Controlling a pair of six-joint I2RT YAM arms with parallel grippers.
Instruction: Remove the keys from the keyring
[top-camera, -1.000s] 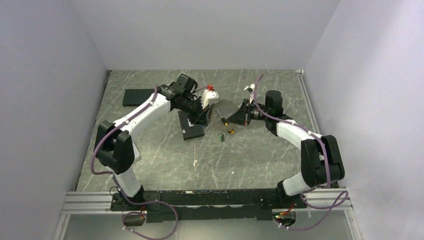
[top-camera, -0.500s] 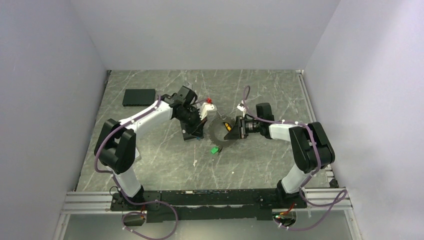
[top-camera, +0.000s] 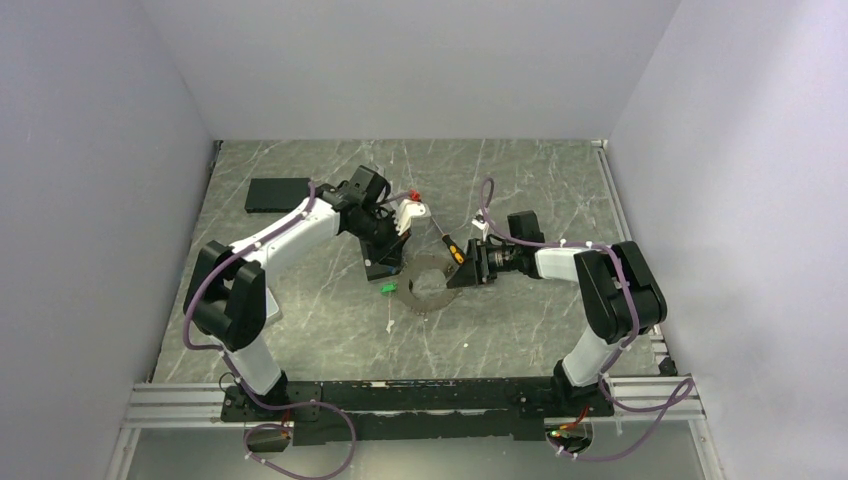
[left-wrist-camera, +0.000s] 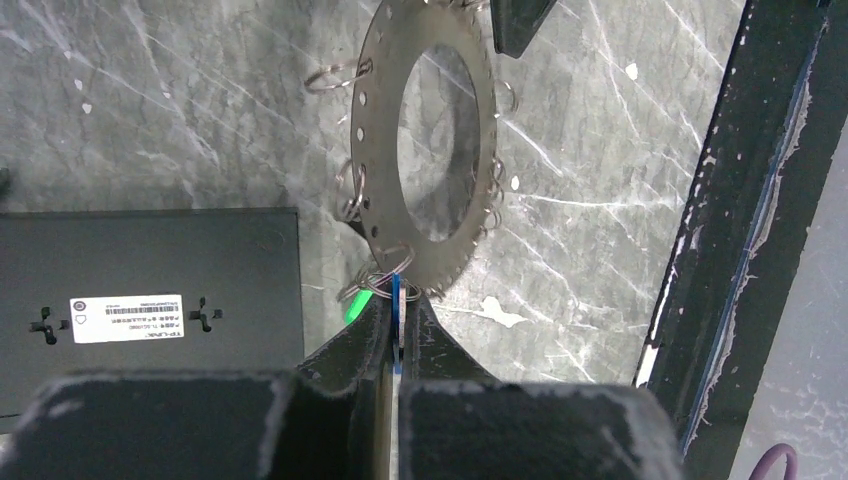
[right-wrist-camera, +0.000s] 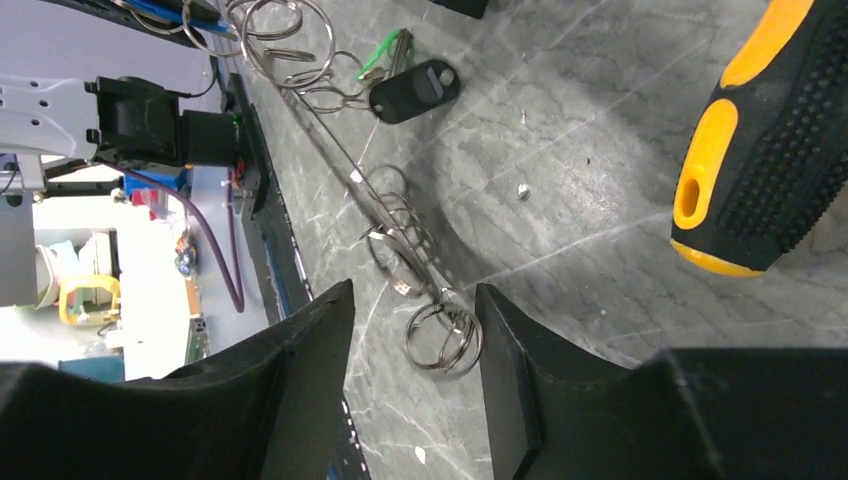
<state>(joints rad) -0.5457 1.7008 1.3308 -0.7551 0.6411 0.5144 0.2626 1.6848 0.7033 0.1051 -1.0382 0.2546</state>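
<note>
A grey marbled table (top-camera: 300, 310), walled on three sides by pale lilac panels (top-camera: 400, 60) and edged on its near side by an aluminium rail (top-camera: 180, 405), carries one flat black box (top-camera: 279, 193) near its far left corner. A second black box (left-wrist-camera: 150, 260), with a white label (left-wrist-camera: 125, 318) on its upper face, lies nearer the middle. A screwdriver (right-wrist-camera: 770, 150) with a black and yellow handle sits to the right of that second box, a small black oval fob (right-wrist-camera: 413, 90) hangs from a metal ring, and a tiny white scrap (top-camera: 388, 322) lies alone, nearer the rail.
</note>
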